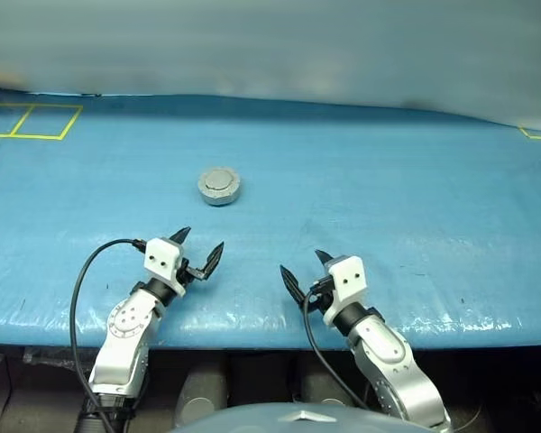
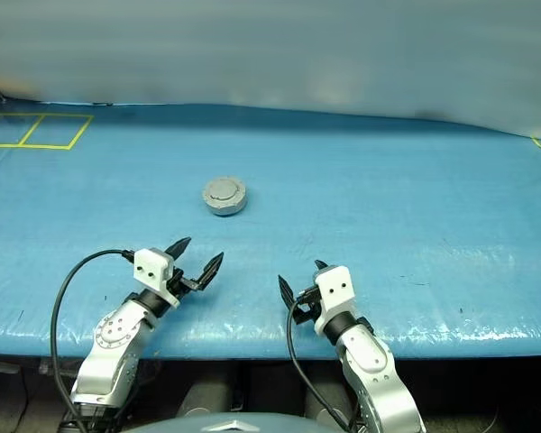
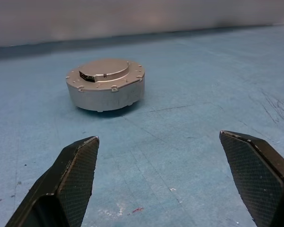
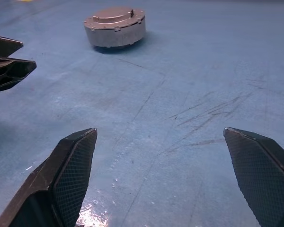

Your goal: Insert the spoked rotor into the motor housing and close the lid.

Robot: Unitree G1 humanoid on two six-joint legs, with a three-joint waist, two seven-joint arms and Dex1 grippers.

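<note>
motor housing (image 1: 220,187): lid (image 3: 105,70) closed, on blue surface (image 1: 388,207) | left gripper (image 1: 201,249): jaws apart, empty, near housing | right gripper (image 1: 306,271): jaws apart, empty

Showing the right gripper (image 4: 158,179) with its two black textured fingers (image 4: 71,179) standing wide apart and gripping nothing, over a blue scuffed table surface (image 4: 189,94). Sitting well beyond them, the motor housing (image 4: 115,27), a squat round grey puck with the lid (image 4: 112,13) closed on top. Showing at one edge the left gripper (image 4: 7,59), its dark fingertips parted.
</note>
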